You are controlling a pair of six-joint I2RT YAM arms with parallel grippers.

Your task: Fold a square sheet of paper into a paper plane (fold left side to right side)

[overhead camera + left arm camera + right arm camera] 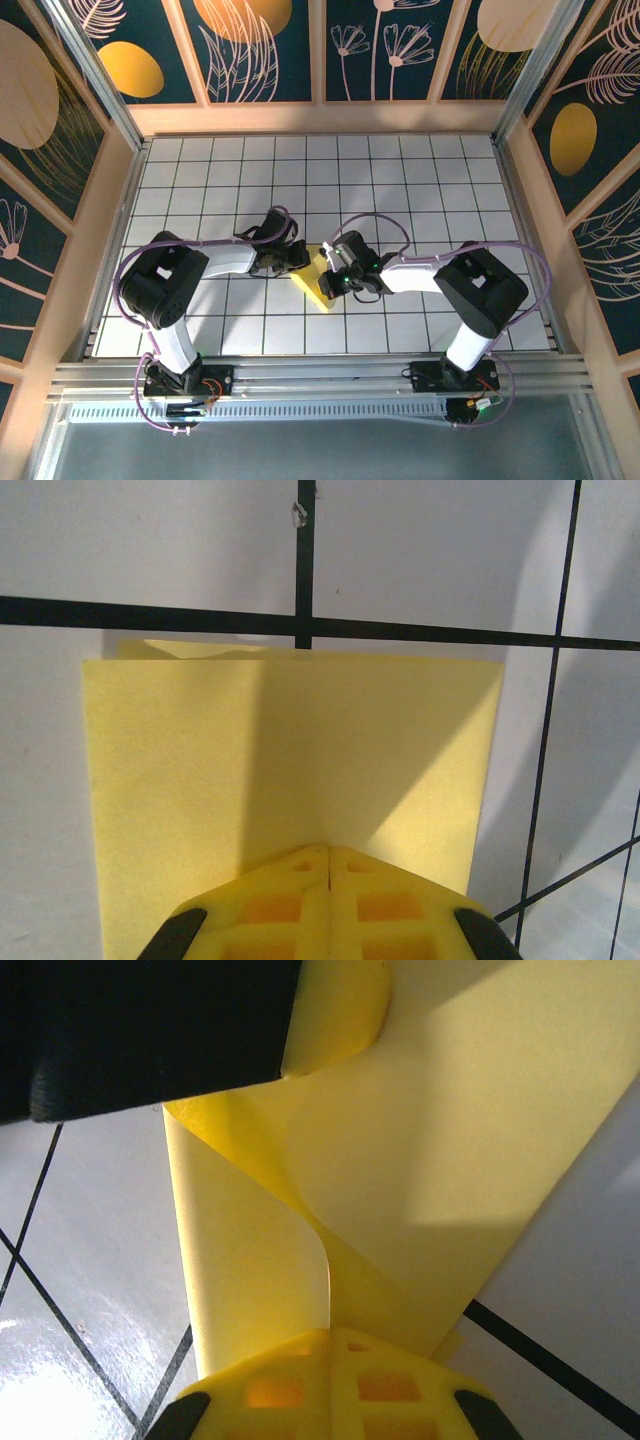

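The square sheet of paper is pale yellow and lies partly folded on the white grid table between both arms. My left gripper is shut, and in the left wrist view its closed tips press down on the flat paper. My right gripper is shut on a raised flap of the paper. The flap's edge curls up and runs in between the closed fingers. The left gripper's yellow fingertip rests on the paper at the top of the right wrist view.
The white tiled table is boxed in by wooden-framed painted walls at the back and both sides. A metal rail carrying the arm bases runs along the near edge. Purple cables loop over both arms.
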